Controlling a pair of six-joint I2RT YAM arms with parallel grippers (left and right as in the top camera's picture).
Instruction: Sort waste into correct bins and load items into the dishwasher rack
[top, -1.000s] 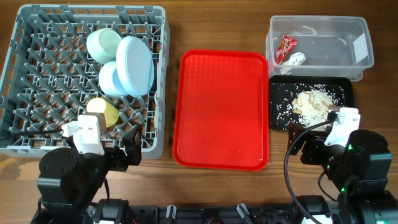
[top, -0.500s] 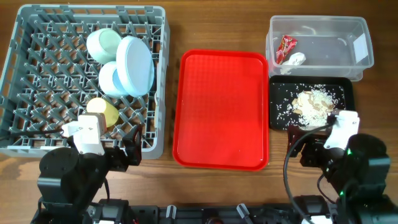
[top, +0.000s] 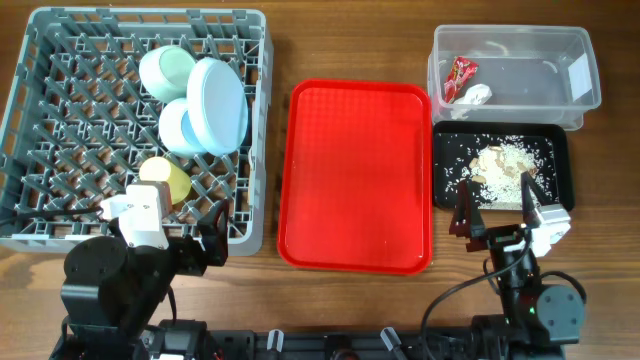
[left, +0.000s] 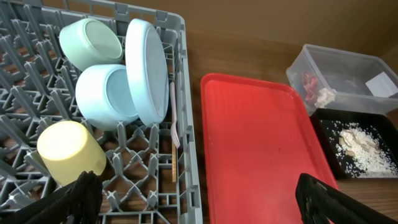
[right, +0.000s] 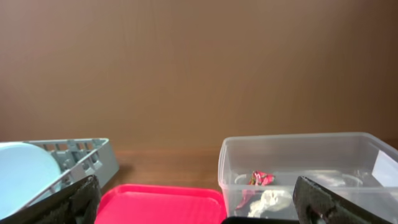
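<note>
The grey dishwasher rack (top: 255, 150) holds the pale-green bowl (top: 165, 70), the pale-blue plate (top: 220, 105) on edge, the small pale-blue bowl (top: 178, 128) and the yellow cup (top: 168, 181). In the left wrist view a white fork (left: 174, 118) and a wooden stick (left: 175, 168) lie in the rack beside the plate (left: 146, 68). The clear tub (top: 510, 32) holds the red wrapper (top: 460, 73) and the tissue (top: 478, 95). Rice scraps (top: 503, 165) lie in the black tray (top: 556, 165). My left gripper (left: 202, 199) is open and empty at the rack's front right corner. My right gripper (top: 497, 205) is open and empty over the black tray's front edge.
A large red tray (top: 355, 170) lies bare between the rack and the bins. It also shows in the right wrist view (right: 161, 202), with the tub (right: 298, 155) to its right. Both arm bases stand at the table's front edge.
My right arm has turned its wrist, so its open fingers now stand over the black tray's front edge. The left arm has not moved.
</note>
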